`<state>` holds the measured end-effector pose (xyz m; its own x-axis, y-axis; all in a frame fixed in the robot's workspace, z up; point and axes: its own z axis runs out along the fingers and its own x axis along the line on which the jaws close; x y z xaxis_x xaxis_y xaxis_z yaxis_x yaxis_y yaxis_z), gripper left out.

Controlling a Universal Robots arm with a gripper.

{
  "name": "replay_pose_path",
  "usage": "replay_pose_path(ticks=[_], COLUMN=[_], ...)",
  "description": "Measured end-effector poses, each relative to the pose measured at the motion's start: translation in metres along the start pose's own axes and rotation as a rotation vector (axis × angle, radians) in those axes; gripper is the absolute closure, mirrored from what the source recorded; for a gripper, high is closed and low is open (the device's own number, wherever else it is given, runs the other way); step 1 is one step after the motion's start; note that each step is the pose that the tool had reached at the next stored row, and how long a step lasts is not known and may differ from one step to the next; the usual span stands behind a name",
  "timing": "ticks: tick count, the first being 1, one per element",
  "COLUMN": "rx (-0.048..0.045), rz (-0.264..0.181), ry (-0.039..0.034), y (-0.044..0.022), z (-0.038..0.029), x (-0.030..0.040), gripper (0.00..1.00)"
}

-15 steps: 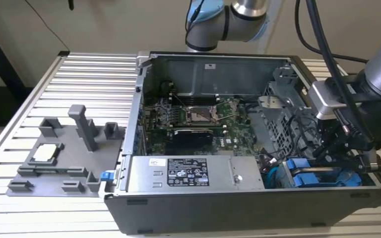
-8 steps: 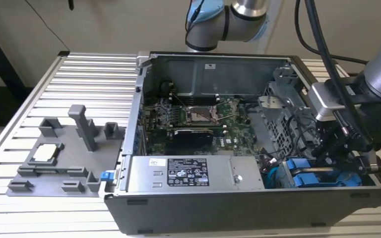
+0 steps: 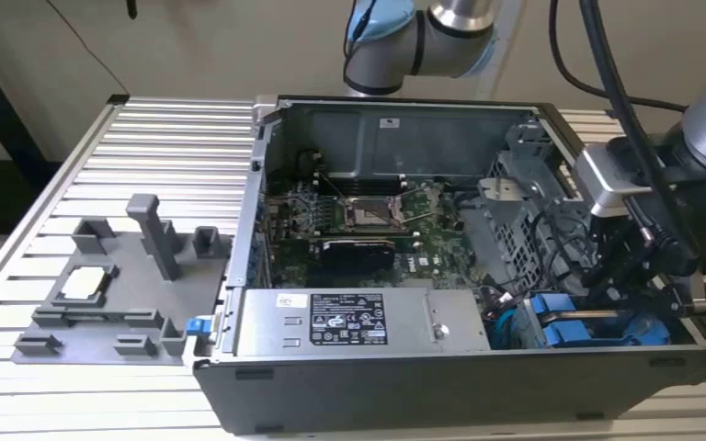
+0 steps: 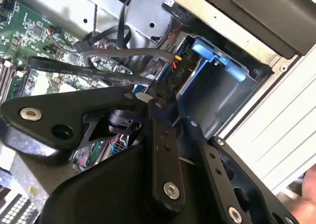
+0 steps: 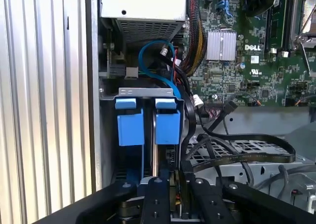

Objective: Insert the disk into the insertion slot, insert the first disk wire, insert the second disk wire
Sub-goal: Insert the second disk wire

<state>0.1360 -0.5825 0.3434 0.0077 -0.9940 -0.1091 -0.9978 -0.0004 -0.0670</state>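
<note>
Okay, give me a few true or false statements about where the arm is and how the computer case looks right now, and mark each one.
1. The computer case lies open on the slatted table. True.
2. The gripper is down by the blue carrier frames, at the exterior view's right. True.
3. The grey power-supply box has been lifted out onto the table. False: it sits inside the case.
4. The gripper hovers over the grey fixture beside the case. False: it is inside the case.
</note>
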Motion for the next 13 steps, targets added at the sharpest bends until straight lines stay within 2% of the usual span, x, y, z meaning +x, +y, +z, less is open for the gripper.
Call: replay_pose_path(ticks=[2,3,4,13], rx=[0.0000,0.0000,0.0000,0.0001], rz=[0.000,0.000,0.000,0.000], ry=[0.0001,-0.0001,0.0002,0.0001], y=[-0.0002,-0.0012,-0.0014,-0.0014], z=[-0.0027,-0.0172,-0.0201,-0.0207], x=[-0.0003,-0.0019,-0.0022,-0.0023], gripper=[0.76,0.76,0.76,0.76])
